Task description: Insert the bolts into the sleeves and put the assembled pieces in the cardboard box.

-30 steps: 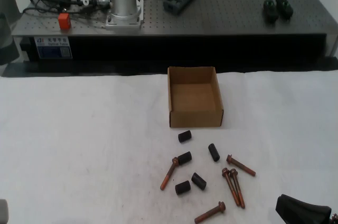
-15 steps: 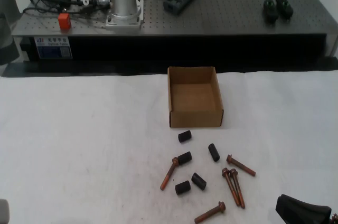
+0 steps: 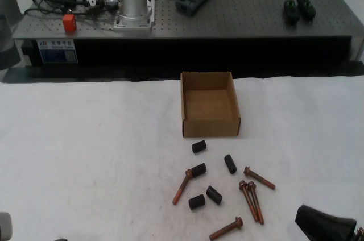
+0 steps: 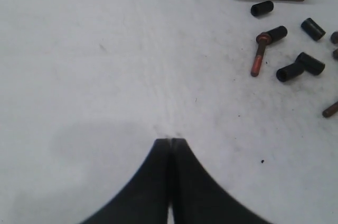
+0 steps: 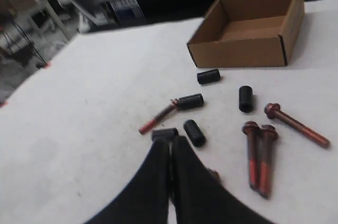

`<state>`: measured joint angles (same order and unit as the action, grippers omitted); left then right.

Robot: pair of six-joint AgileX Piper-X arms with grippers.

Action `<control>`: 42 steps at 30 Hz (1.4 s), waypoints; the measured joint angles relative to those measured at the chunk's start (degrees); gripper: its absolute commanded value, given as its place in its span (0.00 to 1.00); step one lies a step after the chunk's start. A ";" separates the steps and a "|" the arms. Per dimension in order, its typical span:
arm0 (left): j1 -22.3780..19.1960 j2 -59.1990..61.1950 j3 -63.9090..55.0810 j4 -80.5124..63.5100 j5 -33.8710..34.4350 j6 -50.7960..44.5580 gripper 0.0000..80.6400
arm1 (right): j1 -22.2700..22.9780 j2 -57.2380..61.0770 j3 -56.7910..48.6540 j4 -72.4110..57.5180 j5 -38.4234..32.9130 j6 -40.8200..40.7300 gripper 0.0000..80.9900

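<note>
Bolts (image 3: 251, 198) and sleeves (image 3: 198, 170) lie unmoved just near of the cardboard box (image 3: 210, 128) as an arm (image 3: 319, 224) edges slightly left at the near right, with the right gripper (image 5: 171, 142) and left gripper (image 4: 170, 143) both clenched and low over the cloth (image 3: 91, 150).

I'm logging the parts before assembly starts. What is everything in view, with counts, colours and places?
open brown cardboard box: one, brown, on the cloth beyond the loose parts.
short black cylindrical sleeves: five, black, scattered on the cloth in front of the box.
copper-coloured metal bolts: five, copper, among the sleeves; two lie side by side.
white cloth: one, white, covering the bench.
grey perforated metal table: one, grey, behind the cloth.
small orange block: one, orange, on that table.
left tool: black, shut, over bare cloth.
right tool: black, shut, close to the sleeves.
</note>
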<state>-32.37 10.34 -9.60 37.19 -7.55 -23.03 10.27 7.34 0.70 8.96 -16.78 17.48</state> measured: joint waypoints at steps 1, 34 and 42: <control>0.00 0.00 0.28 -0.85 0.00 -0.27 0.01 | 0.00 0.00 0.00 -2.39 -0.11 2.38 0.00; 0.00 24.65 -3.21 -28.02 15.58 1.73 0.46 | 0.00 92.63 -68.13 42.75 20.59 -43.06 0.32; 0.00 24.65 -3.21 -28.02 15.58 1.78 0.46 | 0.40 98.76 -68.17 42.89 19.87 -43.44 0.32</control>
<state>-32.37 34.99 -12.81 9.17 8.03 -21.24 10.67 106.10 -67.47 51.86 3.09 -25.97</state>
